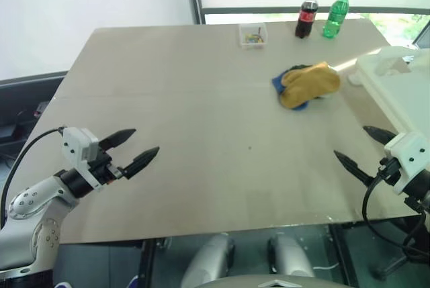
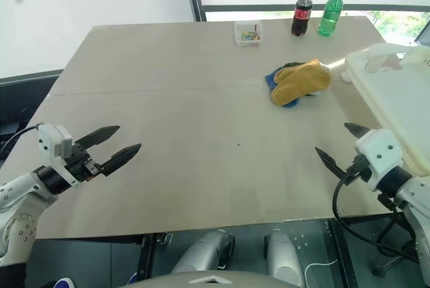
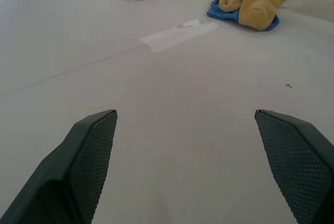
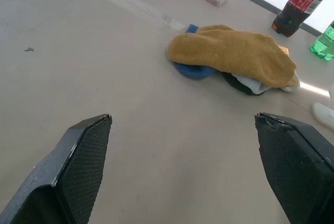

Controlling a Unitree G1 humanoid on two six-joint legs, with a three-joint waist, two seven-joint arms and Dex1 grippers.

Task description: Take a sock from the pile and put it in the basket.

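Left gripper [image 1: 142, 147]: nearest the camera, low over the bare front of the bench [image 1: 201, 140]; jaws spread wide, nothing between them, aimed across toward the far right.
Right gripper [image 2: 341, 146]: at the front right bench edge; jaws likewise wide apart and empty, aimed inward toward the heap.
Pile [image 1: 308, 85]: on the far right part of the bench, well apart from both grippers; a mustard yellow sock [image 4: 235, 52] lies on top, with a blue sock [image 4: 192, 69] and dark and pale ones peeking out beneath.
Long axis: the yellow sock runs roughly across the bench, its far end pointing toward the basket.
Basket [image 2: 393, 100]: cream-white, along the right bench edge, just beside the pile; whether they touch is hard to say.
Nearer arm: the right, by my reading; the pile lies ahead of it and slightly inward, so its reach is shorter.
Bystanders: clear box [image 1: 253, 35], cola bottle [image 1: 307, 13] and green bottle [image 1: 336, 13] stand at the far edge, beyond the pile.
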